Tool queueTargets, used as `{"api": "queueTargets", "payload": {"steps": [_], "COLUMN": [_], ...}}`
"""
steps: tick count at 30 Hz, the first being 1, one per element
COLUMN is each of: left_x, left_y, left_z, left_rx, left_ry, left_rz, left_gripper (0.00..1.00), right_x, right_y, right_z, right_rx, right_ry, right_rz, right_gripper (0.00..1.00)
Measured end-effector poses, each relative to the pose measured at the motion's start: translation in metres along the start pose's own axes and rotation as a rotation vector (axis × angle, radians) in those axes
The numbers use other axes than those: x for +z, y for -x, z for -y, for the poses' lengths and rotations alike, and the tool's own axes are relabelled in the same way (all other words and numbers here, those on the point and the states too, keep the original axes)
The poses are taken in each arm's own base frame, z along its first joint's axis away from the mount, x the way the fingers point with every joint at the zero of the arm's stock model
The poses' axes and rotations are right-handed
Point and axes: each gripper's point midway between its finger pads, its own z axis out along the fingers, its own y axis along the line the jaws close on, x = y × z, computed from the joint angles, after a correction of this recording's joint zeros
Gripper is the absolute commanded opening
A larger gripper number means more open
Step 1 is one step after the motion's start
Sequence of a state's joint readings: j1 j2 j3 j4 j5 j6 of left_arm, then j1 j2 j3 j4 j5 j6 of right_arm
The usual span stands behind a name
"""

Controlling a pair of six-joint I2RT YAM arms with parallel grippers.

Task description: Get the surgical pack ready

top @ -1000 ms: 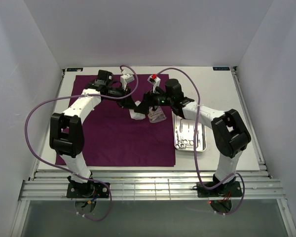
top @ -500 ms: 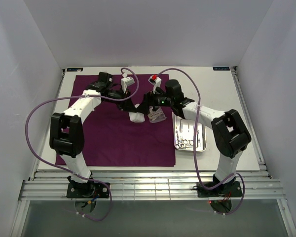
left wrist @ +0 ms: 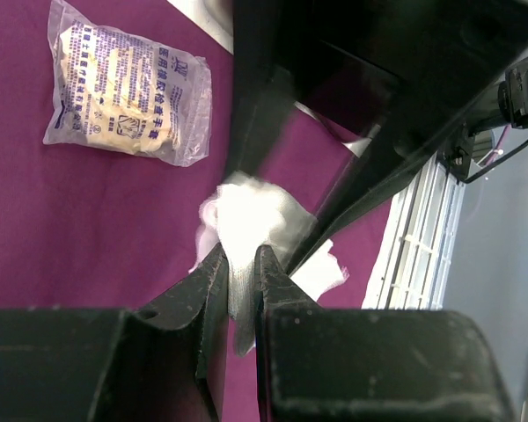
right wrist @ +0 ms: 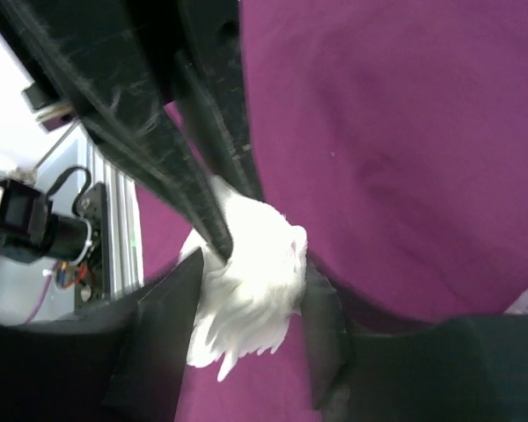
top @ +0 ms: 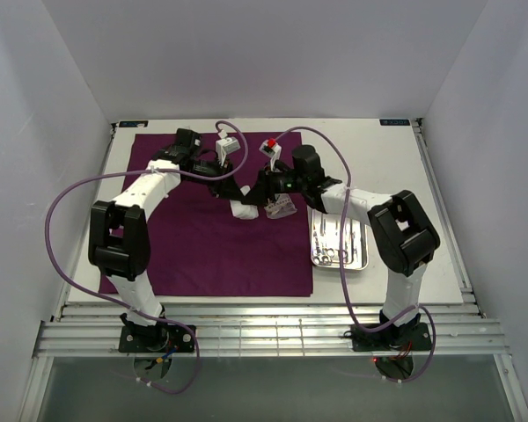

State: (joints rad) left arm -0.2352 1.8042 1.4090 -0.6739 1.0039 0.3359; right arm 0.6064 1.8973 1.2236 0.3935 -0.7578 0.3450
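Note:
The surgical pack's deep-purple cloth lies flat on the table. Above its right half, a wad of white gauze hangs between both grippers. My left gripper is shut on the gauze, pinching it at the fingertips. My right gripper straddles the same wad, one finger pressed on each side. In the left wrist view the right gripper's dark fingers cross over the gauze. The small steel tray with metal instruments sits just right of the cloth.
A sealed plastic packet of surgical gloves lies on the cloth's right edge, beside the grippers, and shows in the left wrist view. White walls close in the table on three sides. Purple cables arch over both arms.
The right gripper's jaws have come in from wide open onto the gauze. The left gripper with the gauze has stayed nearly in place.

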Motion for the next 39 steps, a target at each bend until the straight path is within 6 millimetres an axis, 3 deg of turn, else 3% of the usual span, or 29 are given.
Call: {"api": "queueTargets", "payload": {"steps": [3, 8, 9, 12, 14, 15, 16, 17, 18, 19, 26, 31, 35, 37, 39], "left_x": [0.000, 0.000, 0.001, 0.001, 0.001, 0.001, 0.001, 0.000, 0.000, -0.002, -0.008, -0.018, -0.028, -0.031, -0.031], "left_y": [-0.001, -0.004, -0.005, -0.004, -0.004, -0.004, -0.003, -0.003, -0.002, -0.001, 0.016, 0.056, 0.092, 0.100, 0.099], "left_z": [-0.001, -0.003, -0.002, -0.002, -0.002, -0.002, -0.002, -0.006, -0.009, -0.015, -0.019, -0.010, 0.013, 0.019, 0.012], "left_rx": [0.001, -0.010, -0.013, -0.022, -0.030, -0.034, -0.036, -0.029, -0.027, -0.036, -0.116, -0.136, -0.114, -0.113, -0.124], "left_ry": [0.005, 0.018, 0.017, 0.017, 0.018, 0.019, 0.020, 0.041, 0.058, 0.084, 0.137, 0.133, 0.041, 0.021, 0.063], "left_rz": [-0.002, -0.018, -0.019, -0.018, -0.018, -0.018, -0.017, -0.018, -0.019, -0.017, 0.013, 0.090, 0.164, 0.178, 0.177], "left_gripper": [0.00, 0.00, 0.00, 0.01, 0.22, 0.36, 0.59, 0.74, 0.89, 0.98, 0.98, 0.98, 0.98, 0.98, 0.98], "right_x": [0.000, -0.003, -0.003, -0.003, -0.003, -0.003, -0.004, -0.005, -0.007, -0.010, -0.021, -0.036, -0.059, -0.073, -0.091], "right_y": [-0.004, -0.013, -0.013, -0.012, -0.012, -0.012, -0.011, -0.011, -0.010, -0.009, 0.005, 0.003, 0.005, 0.006, 0.003], "right_z": [-0.003, -0.004, -0.004, -0.004, -0.005, -0.005, -0.005, -0.007, -0.009, -0.014, -0.015, -0.010, 0.005, 0.014, 0.022], "right_rx": [0.011, 0.032, 0.034, 0.040, 0.045, 0.048, 0.049, 0.057, 0.059, 0.059, 0.070, 0.139, 0.190, 0.218, 0.258], "right_ry": [0.021, 0.028, 0.029, 0.030, 0.030, 0.030, 0.029, 0.032, 0.033, 0.040, -0.030, -0.108, -0.195, -0.240, -0.301], "right_rz": [0.002, -0.003, -0.003, -0.001, 0.000, 0.001, 0.002, 0.001, 0.002, 0.004, 0.064, 0.101, 0.150, 0.179, 0.216], "right_gripper": [0.38, 0.16, 0.08, 0.08, 0.08, 0.08, 0.08, 0.08, 0.08, 0.08, 0.08, 0.08, 0.08, 0.08, 0.08]}}
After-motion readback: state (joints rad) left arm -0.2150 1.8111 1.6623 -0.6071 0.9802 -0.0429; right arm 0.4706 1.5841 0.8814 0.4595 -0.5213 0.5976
